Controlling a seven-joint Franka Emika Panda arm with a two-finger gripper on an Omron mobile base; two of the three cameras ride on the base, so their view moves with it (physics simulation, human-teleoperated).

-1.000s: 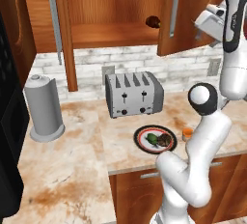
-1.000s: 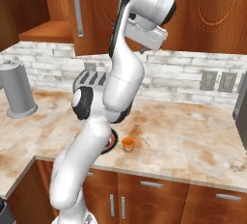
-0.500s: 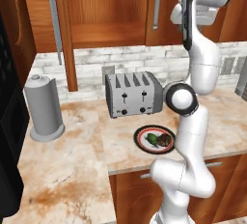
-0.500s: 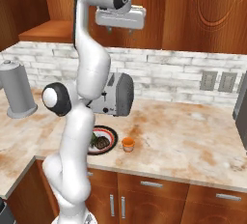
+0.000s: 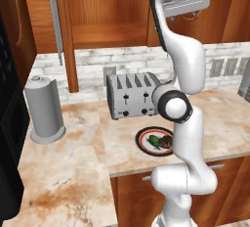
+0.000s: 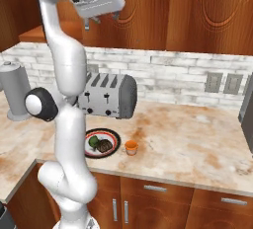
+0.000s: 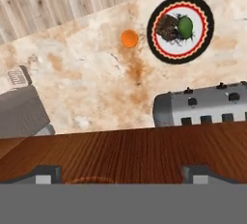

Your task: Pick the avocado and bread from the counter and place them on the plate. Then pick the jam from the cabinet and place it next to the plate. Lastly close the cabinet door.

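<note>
Swung leftward since the earlier frame, the arm now holds the gripper (image 6: 103, 21) high before the cabinet (image 6: 197, 16), jaws wide, empty; bread (image 7: 167, 26) and avocado (image 7: 185, 25) lie on the plate (image 7: 202, 42); jam (image 7: 129, 38) stands at its 3 o'clock on the counter (image 7: 96, 88).

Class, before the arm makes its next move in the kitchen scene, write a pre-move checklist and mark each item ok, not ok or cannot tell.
1. Glossy green avocado on the black-rimmed round plate: ok.
2. Dark brown bread chunk on the plate: ok.
3. Small orange jam jar on the beige marble counter beside the plate: ok.
4. Hand empty, jaws apart: ok.
5. Reddish wooden wall cabinet door closed: not ok, it stands open.
6. Hand touching the door: cannot tell.
</note>
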